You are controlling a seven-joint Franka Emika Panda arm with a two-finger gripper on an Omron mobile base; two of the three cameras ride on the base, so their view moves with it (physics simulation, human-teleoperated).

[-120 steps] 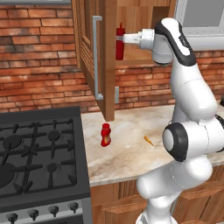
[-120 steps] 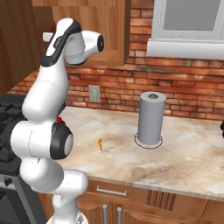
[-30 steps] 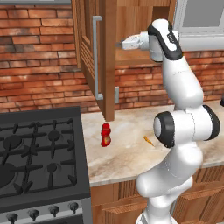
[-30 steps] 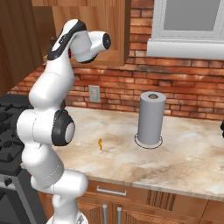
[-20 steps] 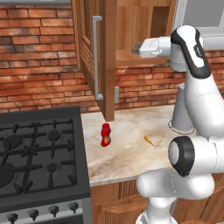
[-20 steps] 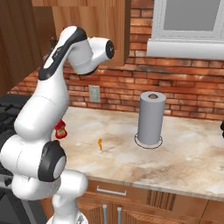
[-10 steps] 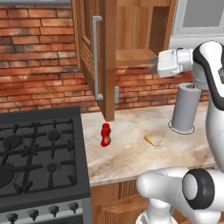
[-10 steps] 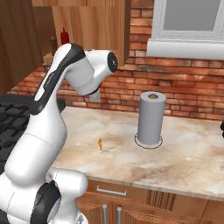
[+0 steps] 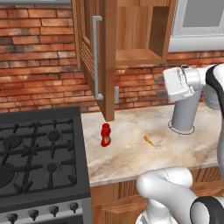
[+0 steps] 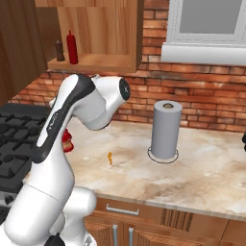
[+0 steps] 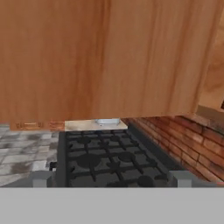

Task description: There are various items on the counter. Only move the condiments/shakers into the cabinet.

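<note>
A white robot arm bends across the left foreground. Behind it, an open wooden cabinet holds a slim red bottle beside a dark brown shaker. On the beige counter stand a grey paper towel roll, a tiny orange piece, and a red bottle partly hidden by the arm.

We are seeing even, soft rendered light in every view, with no glare. The beige marbled stone counter is looking bright, and the grey paper-towel cylinder is casting no visible shadow. The tall reddish-brown wooden cabinet's interior is staying well lit. The hand view is looking soft and slightly blurred, especially the black gas stove.
</note>
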